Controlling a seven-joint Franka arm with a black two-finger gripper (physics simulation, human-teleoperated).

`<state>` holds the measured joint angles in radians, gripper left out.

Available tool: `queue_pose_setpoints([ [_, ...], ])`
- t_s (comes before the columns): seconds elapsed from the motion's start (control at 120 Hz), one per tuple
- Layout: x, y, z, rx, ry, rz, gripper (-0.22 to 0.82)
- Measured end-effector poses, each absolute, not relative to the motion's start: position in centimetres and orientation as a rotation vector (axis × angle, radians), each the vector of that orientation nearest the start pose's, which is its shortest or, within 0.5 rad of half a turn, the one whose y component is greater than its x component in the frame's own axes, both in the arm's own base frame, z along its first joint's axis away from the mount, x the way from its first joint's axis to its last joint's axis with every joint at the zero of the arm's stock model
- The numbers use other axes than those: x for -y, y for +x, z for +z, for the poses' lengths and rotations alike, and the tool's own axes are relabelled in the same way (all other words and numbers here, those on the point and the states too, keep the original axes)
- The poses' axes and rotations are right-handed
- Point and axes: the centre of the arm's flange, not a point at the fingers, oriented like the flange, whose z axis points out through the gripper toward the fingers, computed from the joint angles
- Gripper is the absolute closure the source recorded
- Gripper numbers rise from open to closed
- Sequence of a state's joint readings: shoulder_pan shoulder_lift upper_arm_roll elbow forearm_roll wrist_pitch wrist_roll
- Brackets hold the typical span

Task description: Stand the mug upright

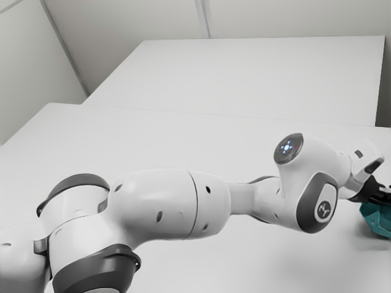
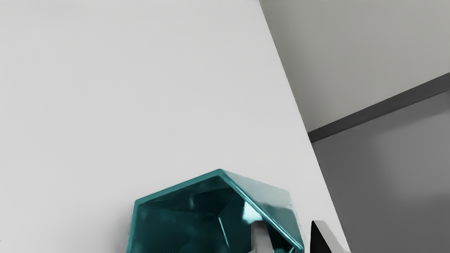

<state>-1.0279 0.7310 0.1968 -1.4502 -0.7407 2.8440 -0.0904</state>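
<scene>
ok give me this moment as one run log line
task: set teal mug upright | gripper: open, one finger inside mug mouth, other outside wall | mug: mouth facing gripper

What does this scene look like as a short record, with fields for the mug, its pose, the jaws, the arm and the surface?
object: teal faceted mug
mug pose: mouth toward the wrist camera; upright or not, cannot tell
jaws: open, astride the mug's wall, one finger inside the mouth, the other outside
arm: white Franka arm, reaching toward the exterior view's right
surface: white table
task status: upright stand not confirmed
</scene>
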Motion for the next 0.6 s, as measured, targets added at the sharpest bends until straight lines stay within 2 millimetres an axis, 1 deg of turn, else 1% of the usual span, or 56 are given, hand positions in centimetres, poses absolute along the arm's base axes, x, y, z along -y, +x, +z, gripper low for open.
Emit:
queue_pose_setpoints([
  [0.083, 56.2, 51.6, 33.4, 0.254, 2.477, 0.586, 0.68],
  [0.217, 56.1, 51.9, 33.6, 0.257, 2.481, 0.594, 0.73],
  [0.358, 56.0, 52.8, 35.8, 0.283, 2.474, 0.635, 0.76],
  [0.433, 55.3, 53.0, 37.9, 0.285, 2.467, 0.635, 0.77],
  [0.467, 54.5, 53.1, 38.9, 0.277, 2.473, 0.621, 0.77],
  [0.517, 52.1, 53.4, 40.0, 0.249, 2.495, 0.581, 0.78],
  [0.558, 49.4, 54.4, 41.1, 0.218, 2.517, 0.547, 0.78],
  [0.6, 46.3, 55.9, 42.7, 0.195, 2.541, 0.518, 0.78],
])
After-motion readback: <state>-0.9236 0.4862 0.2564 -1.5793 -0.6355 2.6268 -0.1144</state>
